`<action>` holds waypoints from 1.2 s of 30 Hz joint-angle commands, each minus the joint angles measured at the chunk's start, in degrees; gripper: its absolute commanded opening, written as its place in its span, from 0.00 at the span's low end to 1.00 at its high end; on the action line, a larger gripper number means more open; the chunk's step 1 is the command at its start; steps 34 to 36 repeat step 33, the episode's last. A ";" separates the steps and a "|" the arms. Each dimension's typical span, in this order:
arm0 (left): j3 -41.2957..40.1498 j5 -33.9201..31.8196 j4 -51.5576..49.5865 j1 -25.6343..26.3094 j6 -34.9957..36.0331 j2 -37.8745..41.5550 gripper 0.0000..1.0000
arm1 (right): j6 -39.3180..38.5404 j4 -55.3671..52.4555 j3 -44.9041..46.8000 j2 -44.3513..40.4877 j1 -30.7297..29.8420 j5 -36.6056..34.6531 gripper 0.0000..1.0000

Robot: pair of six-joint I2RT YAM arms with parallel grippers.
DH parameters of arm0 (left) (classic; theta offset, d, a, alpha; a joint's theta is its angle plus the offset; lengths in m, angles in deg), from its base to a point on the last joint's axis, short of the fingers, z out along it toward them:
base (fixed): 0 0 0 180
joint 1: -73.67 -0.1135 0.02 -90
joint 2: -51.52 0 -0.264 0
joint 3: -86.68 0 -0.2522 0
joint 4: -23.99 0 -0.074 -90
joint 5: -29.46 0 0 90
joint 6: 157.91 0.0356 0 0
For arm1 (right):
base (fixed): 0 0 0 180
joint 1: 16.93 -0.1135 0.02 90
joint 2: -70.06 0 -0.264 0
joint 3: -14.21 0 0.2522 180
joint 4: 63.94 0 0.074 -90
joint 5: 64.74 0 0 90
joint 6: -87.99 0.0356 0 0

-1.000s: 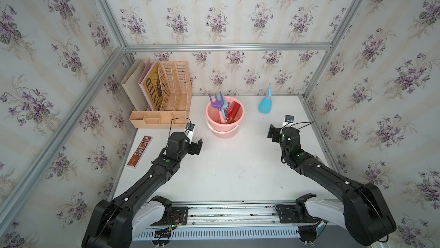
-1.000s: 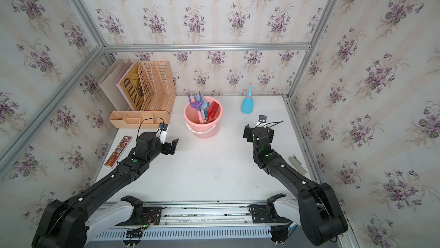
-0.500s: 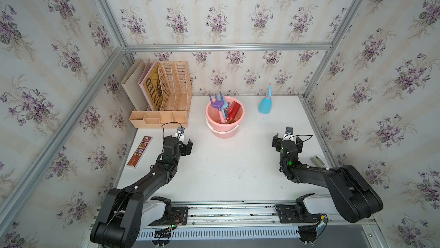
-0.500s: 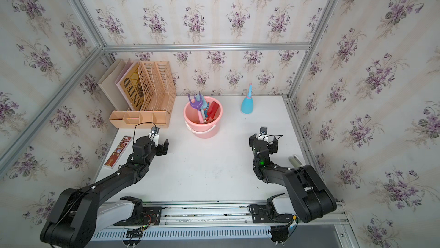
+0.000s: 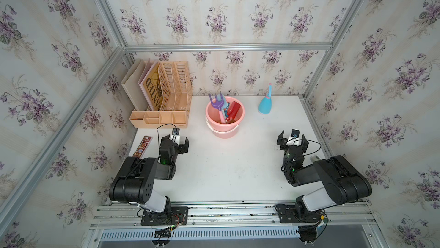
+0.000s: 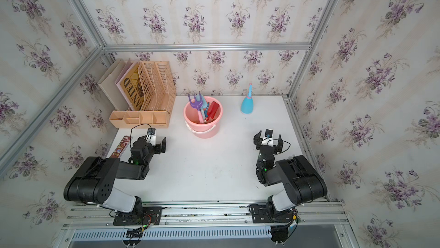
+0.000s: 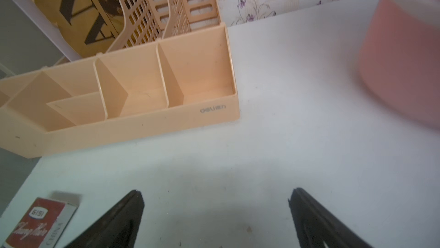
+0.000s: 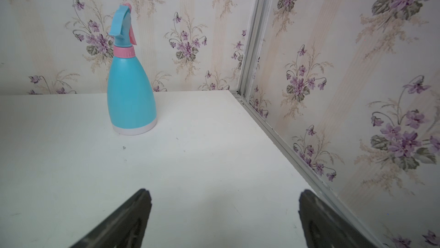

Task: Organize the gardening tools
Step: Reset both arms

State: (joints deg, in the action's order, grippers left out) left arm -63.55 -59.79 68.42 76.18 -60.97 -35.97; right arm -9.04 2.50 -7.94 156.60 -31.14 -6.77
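From where I stand, the sorting looks about finished. The purple fork (image 5: 215, 101), the red spade (image 5: 233, 109) and a light-blue tool (image 5: 223, 112) stand together in the pink bucket (image 5: 212, 126), upper centre in both top views. The blue spray bottle (image 5: 264, 106) stands upright on the desk (image 5: 226, 168), just right of the bucket. The left hand (image 5: 175, 142) and right hand (image 5: 292, 139) hang low over bare desk, both spread wide and empty. If the bottle counts, the right hand must reach up-frame and close around its neck. The flat red box (image 7: 35, 223) reads "CHINA", the book (image 6: 134, 89) in the peach organizer (image 5: 166, 118) shows "ANTED", and the organizer's grey logo I can't read.
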 commanded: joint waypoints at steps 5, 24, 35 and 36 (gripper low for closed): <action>2.67 1.00 -0.63 -0.89 -1.72 -0.46 1.00 | 6.93 9.60 3.66 1.90 9.21 21.35 0.94; 3.15 -2.12 -1.55 -1.26 -3.60 -0.51 0.99 | 6.84 -2.75 -3.03 2.12 9.12 21.75 1.00; 4.66 -3.04 -4.36 -1.27 -3.75 -0.46 0.99 | 7.03 -2.73 -2.96 2.13 9.19 21.48 1.00; 4.66 -3.04 -4.36 -1.27 -3.75 -0.46 0.99 | 7.03 -2.73 -2.96 2.13 9.19 21.48 1.00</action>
